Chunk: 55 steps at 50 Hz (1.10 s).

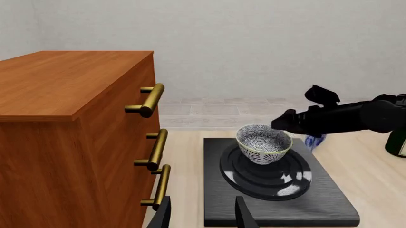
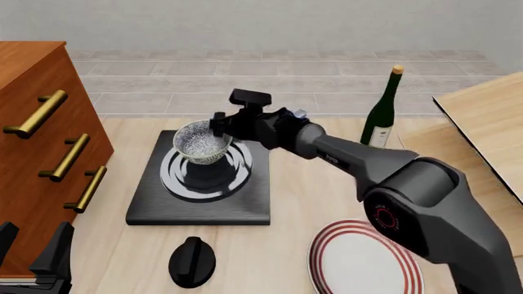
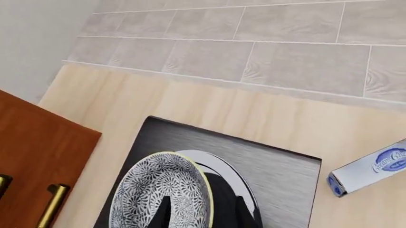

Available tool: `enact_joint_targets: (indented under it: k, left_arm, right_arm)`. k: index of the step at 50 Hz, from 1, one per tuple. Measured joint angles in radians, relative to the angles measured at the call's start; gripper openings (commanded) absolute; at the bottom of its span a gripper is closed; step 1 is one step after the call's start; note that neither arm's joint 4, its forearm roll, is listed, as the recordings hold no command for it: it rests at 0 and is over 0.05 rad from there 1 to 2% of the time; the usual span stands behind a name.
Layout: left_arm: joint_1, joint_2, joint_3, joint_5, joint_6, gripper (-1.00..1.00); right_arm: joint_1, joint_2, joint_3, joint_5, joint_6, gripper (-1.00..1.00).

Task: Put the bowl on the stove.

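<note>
Count: one bowl (image 2: 202,141), one stove (image 2: 201,195), one knob (image 2: 192,261), one plate (image 2: 365,260), one bottle (image 2: 381,111), one dresser (image 2: 37,147) with three brass handles.

Bowl sits over the stove's ring burner (image 2: 206,174), tilted a little; cannot tell if its foot rests on the burner. Right gripper (image 2: 219,124) is open around the bowl's rim, one finger inside, one outside. Left gripper (image 1: 201,214) hangs beside the dresser, short of the stove, fingers apart, holding nothing.

Right wrist view shows a blue-and-white tube (image 3: 371,167) lying beyond the stove. Only the front view shows knob and plate.
</note>
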Motion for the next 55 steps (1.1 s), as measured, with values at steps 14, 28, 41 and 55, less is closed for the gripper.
enact_joint_targets:
  k: [14, 28, 41, 55]
  left_arm:
    - [0.0, 0.0, 0.0, 0.0, 0.0, 1.0]
    - [0.0, 0.0, 0.0, 0.0, 0.0, 1.0]
    - [0.0, 0.0, 0.0, 0.0, 0.0, 1.0]
    - [0.0, 0.0, 0.0, 0.0, 0.0, 1.0]
  right_arm:
    - [-0.004, -0.071, 0.028, 0.014, -0.025, 1.0]
    - [-0.006, -0.158, 0.085, 0.013, -0.049, 1.0]
    - [-0.002, -0.242, 0.168, -0.015, -0.063, 1.0]
    - [0.019, -0.371, 0.339, -0.103, -0.065, 1.0]
